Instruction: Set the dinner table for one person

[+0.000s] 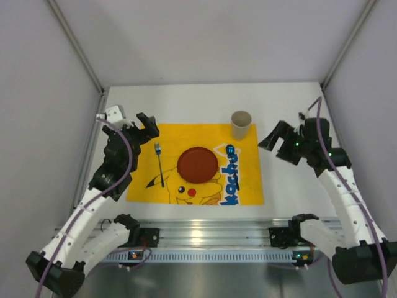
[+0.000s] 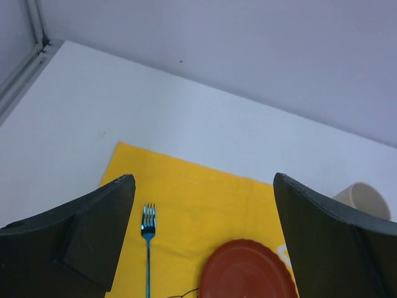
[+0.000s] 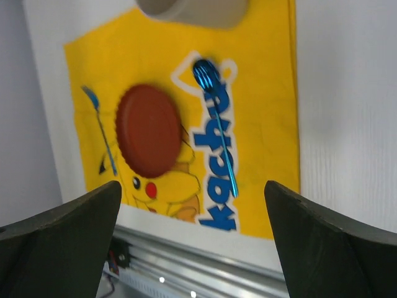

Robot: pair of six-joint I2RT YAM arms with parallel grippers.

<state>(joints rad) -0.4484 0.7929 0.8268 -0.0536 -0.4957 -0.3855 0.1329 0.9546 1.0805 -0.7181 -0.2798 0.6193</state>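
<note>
Fingers on both arms are spread wide and grasp nothing. The left fingers (image 2: 93, 236) hang above the far left corner of the yellow mat (image 1: 245, 171), and the right fingers (image 3: 329, 248) hang over bare surface just right of the mat.

The white counter (image 1: 186, 102) carries the whole setting. The mat lies flat on its near middle, close to the aluminium rail (image 1: 211, 233). A red-brown plate (image 1: 198, 164) sits at the mat's centre. A blue fork (image 1: 160, 166) lies left of the plate, apart from it, tines pointing far. A blue spoon (image 3: 217, 133) lies right of the plate on the printed lettering, bowl at the far end. A beige cup (image 1: 241, 124) stands upright at the mat's far right corner; whether its base rests on the cloth or just beyond it is unclear.
</note>
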